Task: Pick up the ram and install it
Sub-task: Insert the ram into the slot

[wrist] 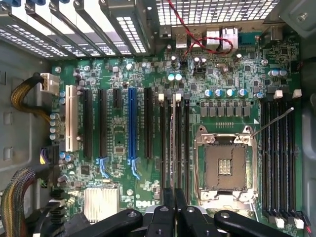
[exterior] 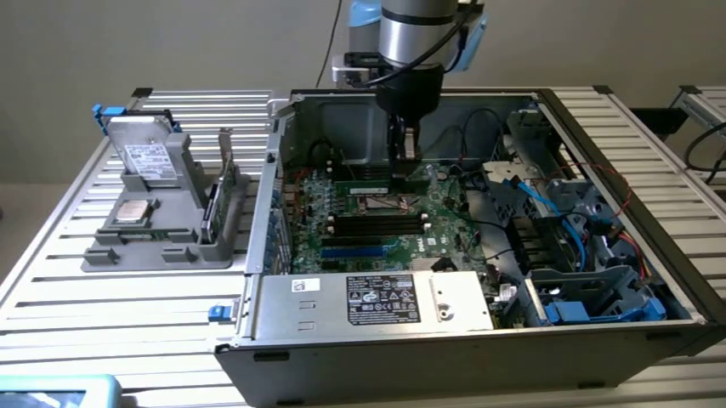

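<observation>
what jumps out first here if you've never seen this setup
The open computer case sits mid-table, and the robot arm reaches down into it, its gripper with jaws shut just above the green motherboard. In the wrist view the empty silver processor socket and a long blue slot stand out. At the exterior view's left, a gray holder carries spare parts.

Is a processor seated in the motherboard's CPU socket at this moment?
No, the CPU socket is empty, with its dark contact field lying bare inside the metal frame.
</observation>
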